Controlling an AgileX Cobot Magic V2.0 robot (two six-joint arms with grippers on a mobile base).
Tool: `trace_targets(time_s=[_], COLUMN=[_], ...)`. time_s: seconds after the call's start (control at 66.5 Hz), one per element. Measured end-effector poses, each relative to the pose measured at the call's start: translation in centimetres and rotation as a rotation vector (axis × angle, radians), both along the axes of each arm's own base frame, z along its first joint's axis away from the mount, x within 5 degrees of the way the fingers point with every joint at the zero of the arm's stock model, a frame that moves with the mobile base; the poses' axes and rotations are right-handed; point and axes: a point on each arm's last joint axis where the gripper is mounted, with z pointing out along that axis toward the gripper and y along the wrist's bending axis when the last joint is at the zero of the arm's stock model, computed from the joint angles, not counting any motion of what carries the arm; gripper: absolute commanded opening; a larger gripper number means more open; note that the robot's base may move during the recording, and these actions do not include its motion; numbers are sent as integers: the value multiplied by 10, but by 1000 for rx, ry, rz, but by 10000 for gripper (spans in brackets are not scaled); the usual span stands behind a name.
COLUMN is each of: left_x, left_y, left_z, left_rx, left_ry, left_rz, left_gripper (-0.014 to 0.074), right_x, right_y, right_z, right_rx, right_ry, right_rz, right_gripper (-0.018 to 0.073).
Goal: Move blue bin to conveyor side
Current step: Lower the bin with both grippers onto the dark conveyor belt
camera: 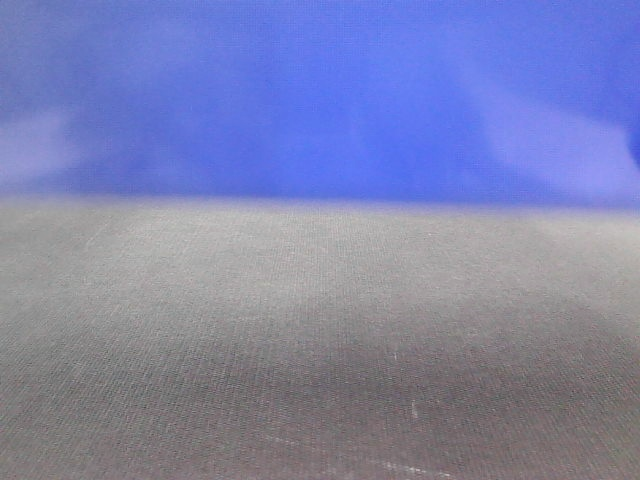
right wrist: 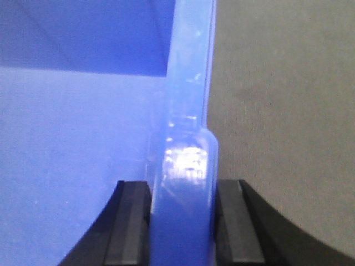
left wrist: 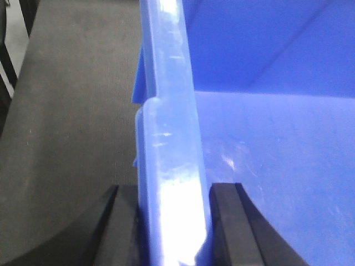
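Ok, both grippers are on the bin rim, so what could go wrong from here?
The left gripper and right gripper each pinch only the glossy rim of the blue bin; it could slip or twist if the arms move unevenly. The bin also blocks the front view, so the destination cannot be seen.

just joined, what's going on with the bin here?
Both arms are on the blue bin. The left hand is closed over the rim of one wall, one finger inside and one outside. The right hand clamps what looks like the opposite wall's rim the same way. The bin appears to rest on a dark grey woven surface. No conveyor is in view.
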Motion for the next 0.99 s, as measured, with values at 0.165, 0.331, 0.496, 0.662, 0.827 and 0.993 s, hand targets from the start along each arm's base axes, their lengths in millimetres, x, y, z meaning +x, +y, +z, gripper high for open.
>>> trace_targets(time_s=[0.165, 0.331, 0.496, 0.662, 0.827, 0.993], left_x=[0, 1, 11, 40, 73, 97], left_y=[1, 1, 2, 3, 4, 5], left_z=[1, 1, -3, -22, -56, -97], left_rx=[8, 12, 21, 37, 42, 43], left_ry=[-8, -14, 14, 122, 225, 280], left_rz=[6, 10, 15, 21, 24, 30], left_gripper=[-18, -18, -18, -18, -18, -18], right_x=[2, 4, 21, 47, 69, 85], right_y=[1, 2, 7, 16, 22, 26], right_z=[4, 4, -6, -24, -51, -86], right_rx=[15, 22, 4, -28, -63, -74], right_ry=[-48, -47, 11, 105, 174, 186], right_rz=[1, 5, 5, 3, -1, 1], right_gripper=[-81, -81, -81, -81, -81, -81])
